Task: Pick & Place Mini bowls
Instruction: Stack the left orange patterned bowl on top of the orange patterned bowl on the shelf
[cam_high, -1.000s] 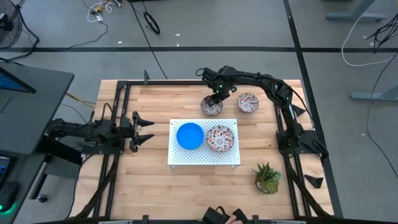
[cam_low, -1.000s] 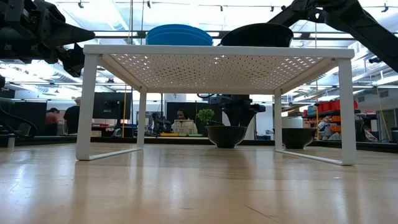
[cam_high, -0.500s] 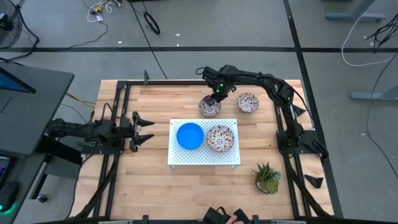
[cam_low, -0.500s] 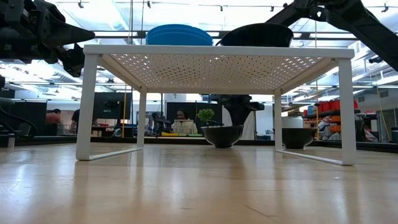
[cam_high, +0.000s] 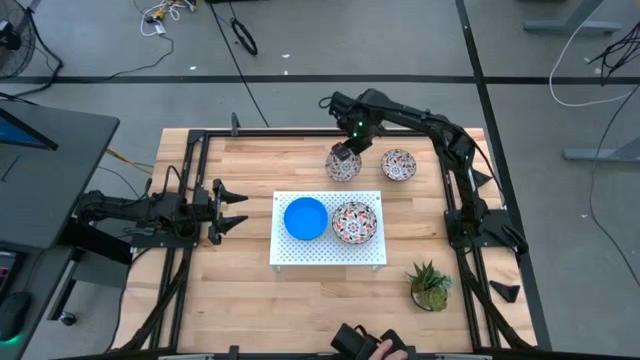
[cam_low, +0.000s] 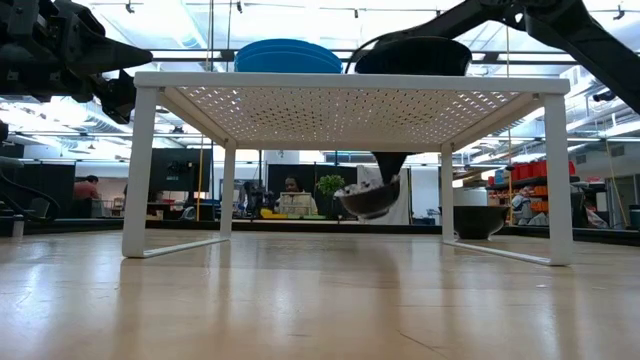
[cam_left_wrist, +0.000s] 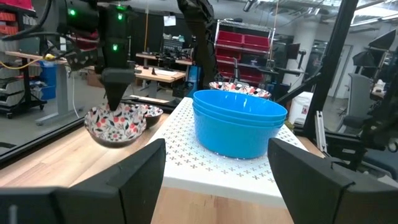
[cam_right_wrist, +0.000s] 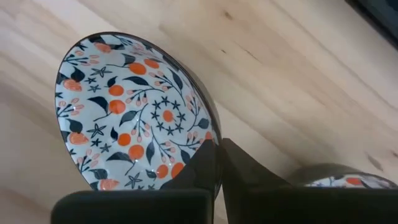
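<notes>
The right gripper (cam_high: 344, 155) is lifting a floral mini bowl (cam_high: 342, 166) by its rim, jaws clenched on the far right edge, at the far side of the wooden counter (cam_high: 250, 280). In the low view the bowl (cam_low: 368, 200) is hanging tilted and clear of the wood, beyond the white perforated stand (cam_low: 350, 84). The step in hand appears to be the carry; the next move likely calls for raising the bowl above the stand's top and setting it onto the floral bowl (cam_high: 354, 221) already sitting there, beside the stacked blue bowls (cam_high: 305, 218). A further floral bowl (cam_high: 398, 164) is waiting on the counter just beside the lifted one. The right wrist view is showing the rim pinched between the fingers (cam_right_wrist: 245, 180), which the overhead view hides; the left wrist view alone is revealing that the blue bowls (cam_left_wrist: 239, 121) are a nested stack. The left gripper (cam_high: 232, 210) is idling with jaws released, left of the stand
</notes>
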